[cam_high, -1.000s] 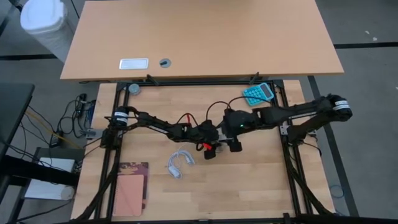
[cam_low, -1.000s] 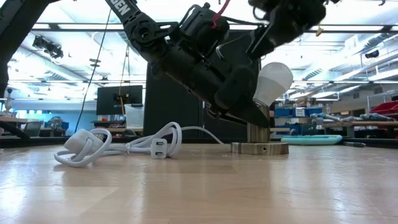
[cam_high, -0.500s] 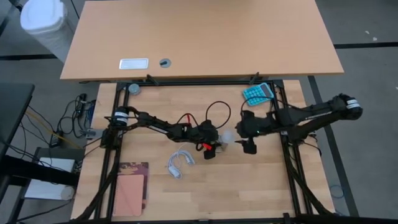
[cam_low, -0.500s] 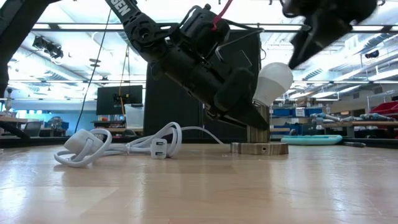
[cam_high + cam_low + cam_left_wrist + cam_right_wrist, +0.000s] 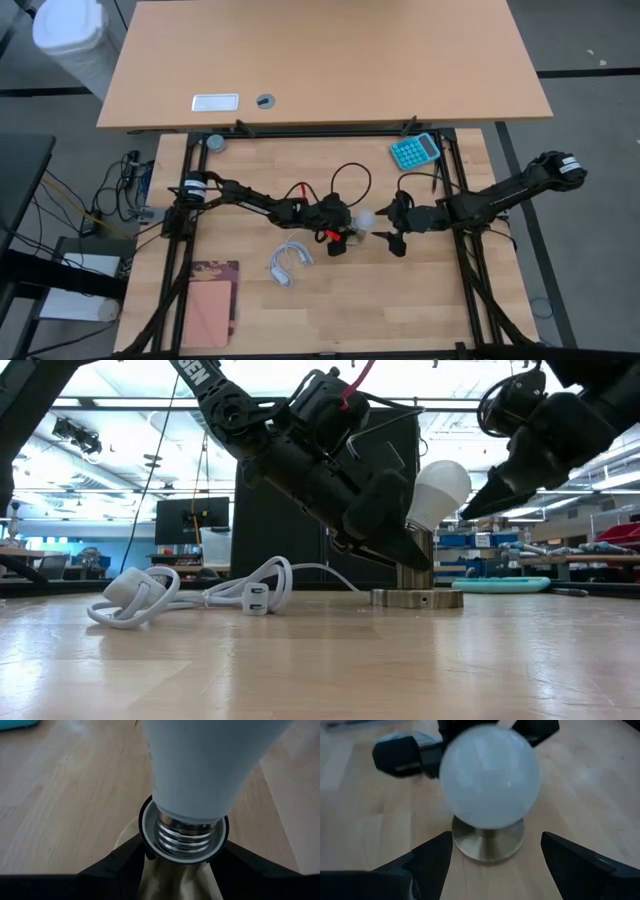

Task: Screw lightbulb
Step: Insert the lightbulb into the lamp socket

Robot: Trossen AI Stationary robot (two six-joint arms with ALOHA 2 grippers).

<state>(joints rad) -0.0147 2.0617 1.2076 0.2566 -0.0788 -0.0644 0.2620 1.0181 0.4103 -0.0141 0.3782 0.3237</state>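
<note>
The white lightbulb (image 5: 437,492) stands tilted with its silvery screw cap (image 5: 186,831) in the round socket (image 5: 150,827). The socket stands on a post over a flat disc base (image 5: 418,598) on the table. The bulb also shows in the high view (image 5: 367,218). My left gripper (image 5: 350,230) is closed on the socket just below its rim from the table's left. My right gripper (image 5: 391,227) is open and empty just right of the bulb; its two fingers (image 5: 427,855) point at the globe (image 5: 489,775) without touching it. My left gripper holds the socket's brass-coloured body (image 5: 172,877) just below the rim, pinched between its two fingers (image 5: 120,865). The fingers come slanting down from the table's left (image 5: 385,530). The socket stands upright on its base on the table.
A coiled white cord with a plug (image 5: 289,262) lies near the left of the socket, and shows in the low view (image 5: 200,592). A teal calculator (image 5: 415,150) lies at the far right. A pink notebook (image 5: 210,305) lies at the near left. Red and black wires (image 5: 345,178) loop above the grippers.
My right gripper has left its place over the bulb's top, gone toward the table's right edge and come down. It has tipped somewhat and now points slanting down toward the bulb. The bulb and my left gripper have stayed still.
</note>
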